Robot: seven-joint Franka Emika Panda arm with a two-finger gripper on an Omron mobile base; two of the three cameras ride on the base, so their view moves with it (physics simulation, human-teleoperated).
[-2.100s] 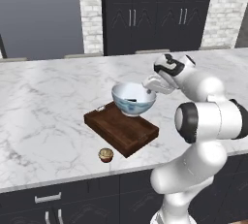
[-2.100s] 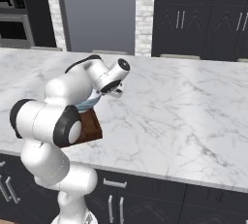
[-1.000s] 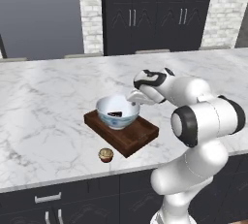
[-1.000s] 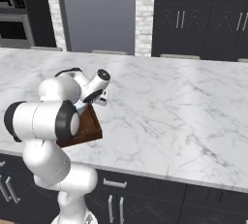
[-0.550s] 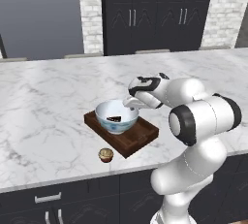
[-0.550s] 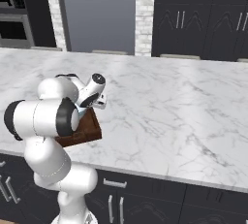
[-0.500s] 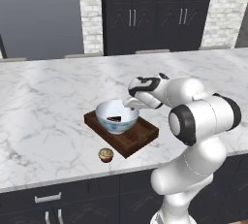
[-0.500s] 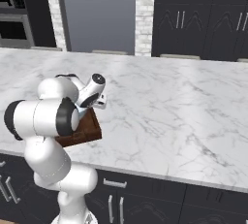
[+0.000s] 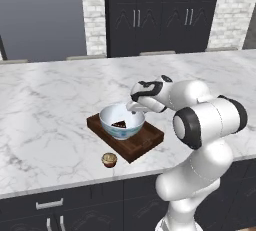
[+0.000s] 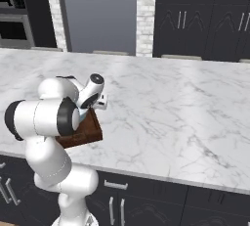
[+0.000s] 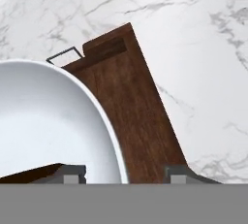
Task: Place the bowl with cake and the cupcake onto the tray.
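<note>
Presently we find the bowl with cake (image 9: 121,121) sitting upright on the tray (image 9: 145,142), toward the tray's far-left end, with the dark cake wedge (image 9: 119,124) lying inside it. We note that the tray rests on the marble counter (image 9: 45,110) with its long axis running diagonally, from the far left toward the near right in the left base view; in the hand view its silver handle (image 11: 62,55) sits at the short end beyond the bowl. We see the gripper (image 9: 133,107) poised at the bowl's right rim, and in the hand view its fingertips (image 11: 73,173) stand apart, one inside the bowl wall and one outside it over the tray wood, so we record the claw as parted around the rim and not clamping it. The cupcake (image 9: 109,160) stands upright on the counter, just off the tray's near-left edge, close to the counter's front.
</note>
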